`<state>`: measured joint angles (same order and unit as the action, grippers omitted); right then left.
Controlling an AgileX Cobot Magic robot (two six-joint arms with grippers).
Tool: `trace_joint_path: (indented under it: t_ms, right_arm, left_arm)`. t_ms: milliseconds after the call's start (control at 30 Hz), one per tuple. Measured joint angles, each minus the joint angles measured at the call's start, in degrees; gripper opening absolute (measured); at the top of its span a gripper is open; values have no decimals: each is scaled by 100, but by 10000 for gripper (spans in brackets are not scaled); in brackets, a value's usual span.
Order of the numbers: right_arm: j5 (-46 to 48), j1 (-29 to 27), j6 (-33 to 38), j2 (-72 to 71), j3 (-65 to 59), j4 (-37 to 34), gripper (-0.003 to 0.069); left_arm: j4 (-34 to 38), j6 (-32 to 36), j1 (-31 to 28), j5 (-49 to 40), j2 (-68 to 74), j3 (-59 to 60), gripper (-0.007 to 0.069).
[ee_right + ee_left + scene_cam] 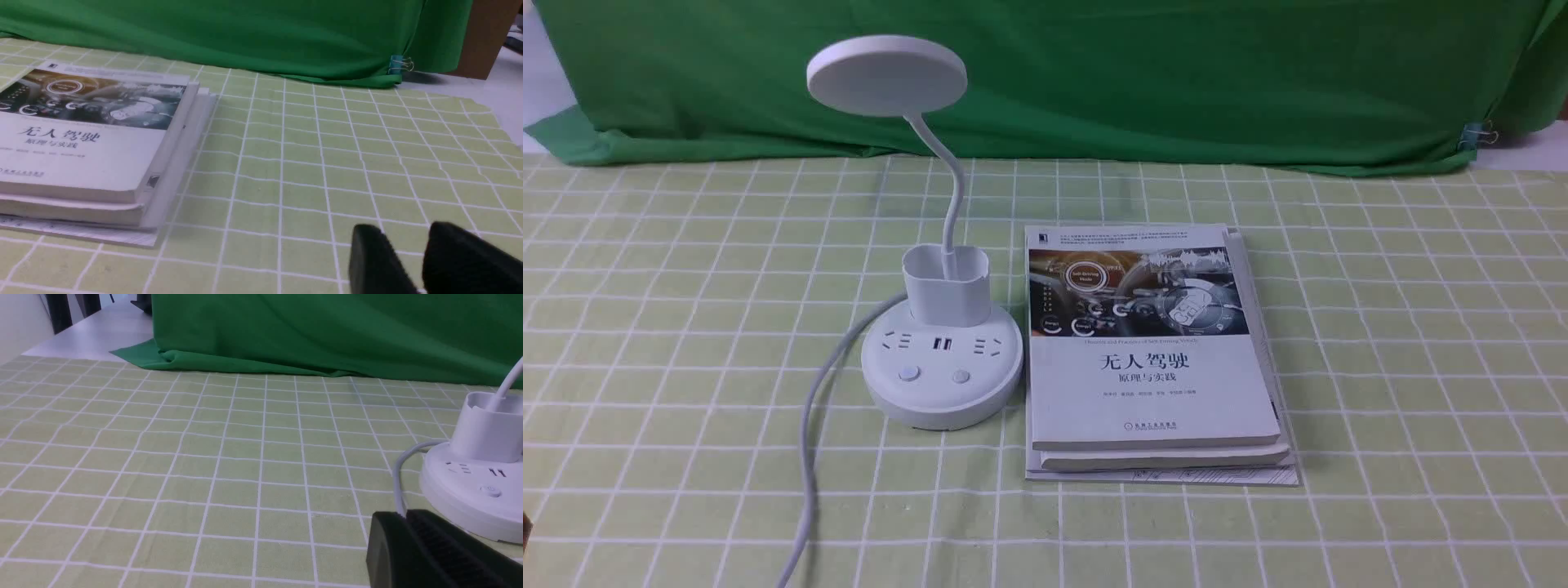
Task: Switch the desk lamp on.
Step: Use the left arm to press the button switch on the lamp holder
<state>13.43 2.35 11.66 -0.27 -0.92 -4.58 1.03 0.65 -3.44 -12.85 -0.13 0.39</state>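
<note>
White plastic disc-headed desk lamp point(941, 392) stood on the green-checked tabletop point(1380, 327), just beside a stack of white paperback books point(1152, 384). Reach stage: left arm's fingers point(433, 543), closed and empty, hung near its round base; right arm's fingers point(461, 257), slightly parted, held nothing. The next move likely called for pressing a small round base button point(908, 374).

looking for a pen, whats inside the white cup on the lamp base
Only the thin white bendy neck shows inside the white plastic cup holder on the round white lamp base; its front wall hides the bottom.
</note>
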Motion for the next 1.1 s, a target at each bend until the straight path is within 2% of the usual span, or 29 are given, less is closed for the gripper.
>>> trace_joint_path:
  t_ms: [433,1100]
  right_arm:
    - [0,0,0,0,0,0,245]
    - [0,0,0,0,0,0,245]
  left_arm:
    - [-20,0,0,106,0,0,19]
    - [-20,0,0,956,0,0,19]
